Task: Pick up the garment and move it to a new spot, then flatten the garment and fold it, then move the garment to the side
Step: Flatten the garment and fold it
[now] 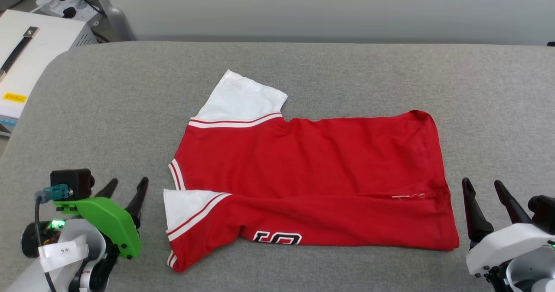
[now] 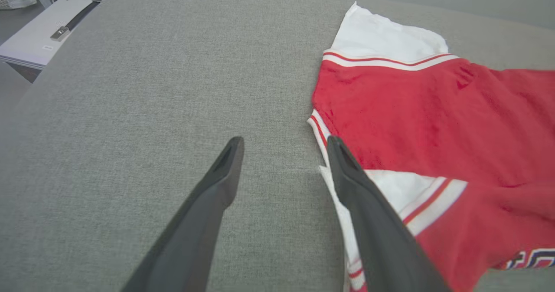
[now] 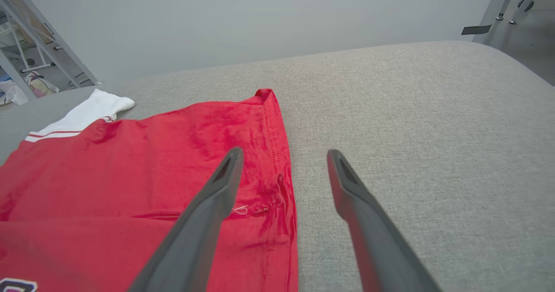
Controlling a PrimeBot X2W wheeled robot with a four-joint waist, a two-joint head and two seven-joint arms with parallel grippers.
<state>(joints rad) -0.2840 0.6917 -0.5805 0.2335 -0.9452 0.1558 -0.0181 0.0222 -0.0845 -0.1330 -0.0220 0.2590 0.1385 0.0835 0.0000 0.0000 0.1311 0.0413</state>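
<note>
The garment [image 1: 312, 175], a red jersey with white sleeves, lies folded lengthwise across the middle of the grey table [image 1: 303, 66], sleeves to the left, hem to the right. A strip of black, white-edged print peeks out at its near edge. My left gripper [image 1: 128, 187] stands open beside the sleeves, just left of the cloth; in the left wrist view the garment [image 2: 433, 118] sits to the right of my left gripper [image 2: 284, 144]. My right gripper [image 1: 481, 185] stands open just right of the hem. The right wrist view has the garment [image 3: 143, 170] left of my right gripper [image 3: 284, 155]. Nothing is held.
A white case [image 1: 30, 53] with a black handle stands off the table's far left corner, with a power strip [image 1: 65, 3] and cables behind it. A pale wall runs behind the table. Metal frame legs [image 3: 503, 1] stand at the far right.
</note>
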